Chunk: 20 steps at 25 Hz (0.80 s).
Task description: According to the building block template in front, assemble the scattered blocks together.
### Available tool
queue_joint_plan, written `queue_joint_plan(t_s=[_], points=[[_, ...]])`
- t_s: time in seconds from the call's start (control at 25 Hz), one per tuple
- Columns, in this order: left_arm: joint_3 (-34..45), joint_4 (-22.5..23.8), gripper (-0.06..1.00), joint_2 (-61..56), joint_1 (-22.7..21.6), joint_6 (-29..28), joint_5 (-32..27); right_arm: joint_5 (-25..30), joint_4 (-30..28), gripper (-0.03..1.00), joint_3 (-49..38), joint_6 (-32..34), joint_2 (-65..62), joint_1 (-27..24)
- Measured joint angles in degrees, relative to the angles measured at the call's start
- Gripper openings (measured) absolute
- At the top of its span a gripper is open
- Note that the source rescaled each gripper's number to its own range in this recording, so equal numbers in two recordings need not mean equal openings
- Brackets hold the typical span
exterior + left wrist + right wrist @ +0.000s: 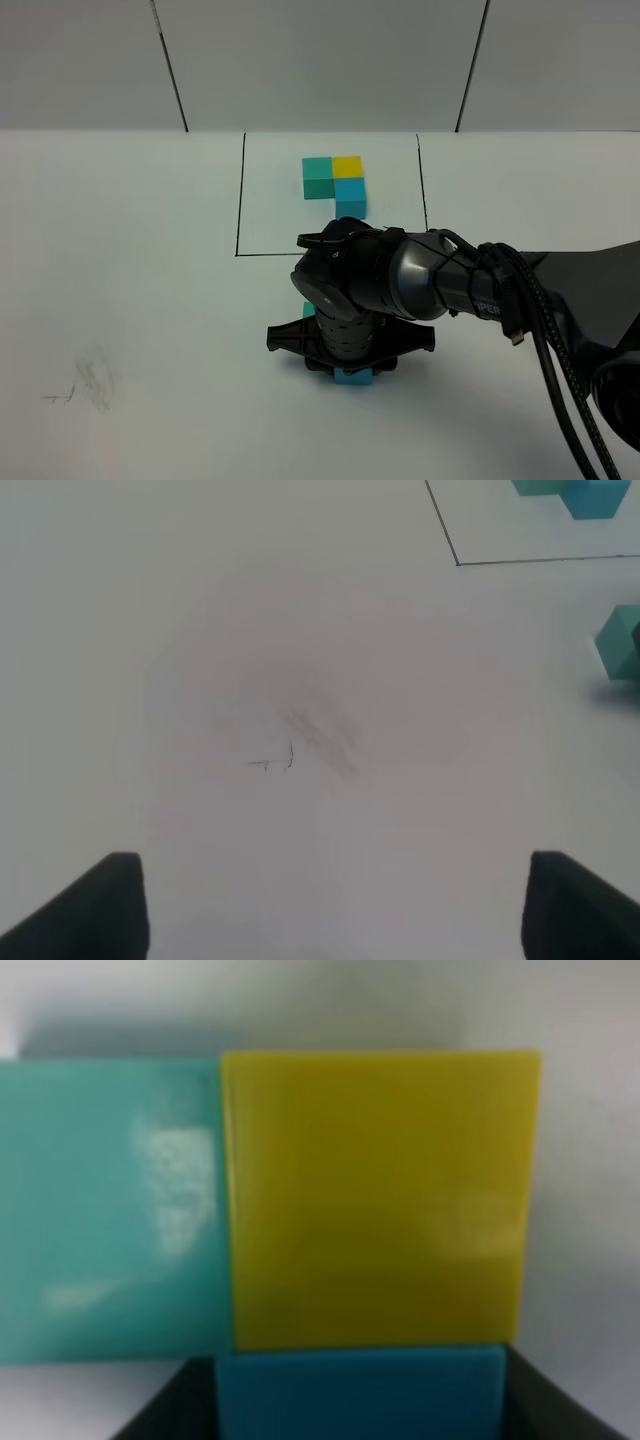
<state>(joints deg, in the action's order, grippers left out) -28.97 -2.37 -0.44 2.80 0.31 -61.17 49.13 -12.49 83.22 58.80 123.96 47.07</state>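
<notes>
The template (335, 180) is a small teal, yellow and sky-blue L inside a black drawn rectangle (240, 200); its corner shows in the left wrist view (585, 495). My right gripper (350, 365) reaches across the middle and hangs over the scattered blocks. In the right wrist view the teal block (110, 1210) touches the yellow block (380, 1200), and the sky-blue block (360, 1395) sits against the yellow one, between my dark fingers (170, 1410). From above only slivers of the teal block (308, 310) and the sky-blue block (352, 376) show. My left gripper (335, 910) is open and empty over bare table.
Grey pencil smudges (85, 385) mark the white table at the front left, below my left gripper (320, 735). The scattered teal block (622, 640) shows at the left wrist view's edge. The right arm and its cables (540, 310) cross the right side.
</notes>
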Motion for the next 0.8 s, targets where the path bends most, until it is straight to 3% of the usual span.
queue_joint_plan(t_s=[0.08,0.28,0.36,0.48,0.6,0.72,0.8], points=[[0.00,0.00,0.65,0.00,0.00,0.00,0.00,0.18,-0.20,0.26,0.11,-0.77,0.00,0.00],[0.00,0.00,0.65,0.00,0.00,0.00,0.00,0.32,-0.26,0.83,0.11,-4.72,0.00,0.00],[0.00,0.00,0.65,0.00,0.00,0.00,0.00,0.81,-0.01,0.94,0.11,-5.44,-0.40,0.00],[0.00,0.00,0.65,0.00,0.00,0.00,0.00,2.52,0.83,0.99,0.11,-6.39,-3.07,0.00],[0.00,0.00,0.65,0.00,0.00,0.00,0.00,8.47,-0.28,1.00,0.11,-9.83,-8.44,0.00],[0.00,0.00,0.65,0.00,0.00,0.00,0.00,16.71,-3.81,1.00,0.11,-12.36,-14.63,0.00],[0.00,0.00,0.65,0.00,0.00,0.00,0.00,19.09,-8.30,1.00,0.11,-12.98,-18.89,0.00]])
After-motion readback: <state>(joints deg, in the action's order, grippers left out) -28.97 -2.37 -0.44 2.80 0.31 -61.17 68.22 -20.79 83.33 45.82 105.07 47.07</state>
